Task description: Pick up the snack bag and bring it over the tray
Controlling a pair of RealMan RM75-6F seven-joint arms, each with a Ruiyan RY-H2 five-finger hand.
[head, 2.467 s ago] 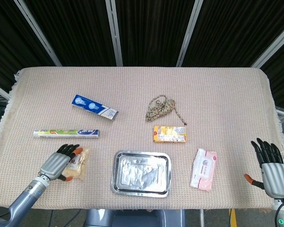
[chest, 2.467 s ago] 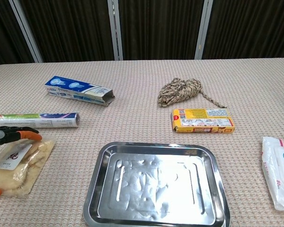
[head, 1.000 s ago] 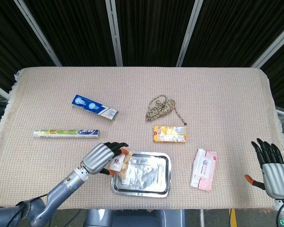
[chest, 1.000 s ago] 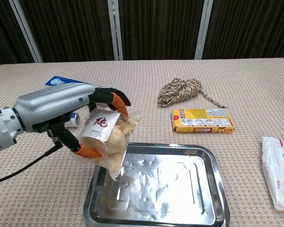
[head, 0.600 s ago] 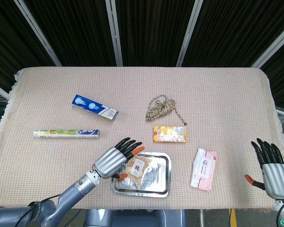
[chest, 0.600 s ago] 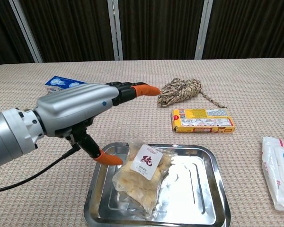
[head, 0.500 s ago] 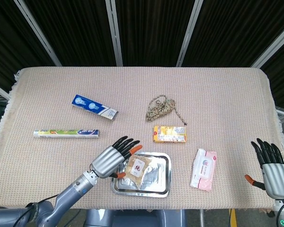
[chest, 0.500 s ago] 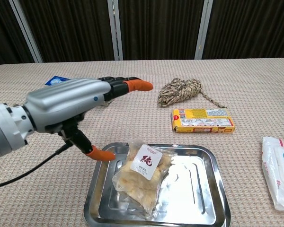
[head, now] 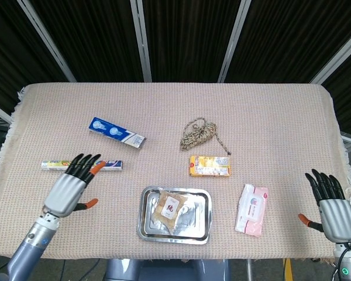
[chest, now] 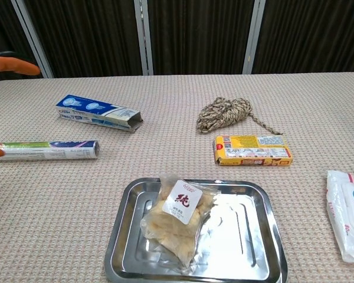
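Observation:
The clear snack bag [head: 168,211] [chest: 176,218] with a white label lies inside the steel tray [head: 201,228] [chest: 253,236], toward its left half. My left hand [head: 71,187] hovers well left of the tray with fingers spread and nothing in it; in the chest view only orange fingertips [chest: 20,67] show at the left edge. My right hand [head: 329,208] stays at the table's near right corner, fingers spread, holding nothing.
A green-blue roll box [head: 52,165] [chest: 44,150] lies just beyond my left hand. A blue toothpaste box [head: 116,132], a rope bundle [head: 199,133], a yellow box [head: 210,165] and a wipes pack [head: 252,209] surround the tray.
My left hand let go of the snack bag over the tray, opened, and drew back to the left. The bag now rests in the tray. The right hand barely moved.

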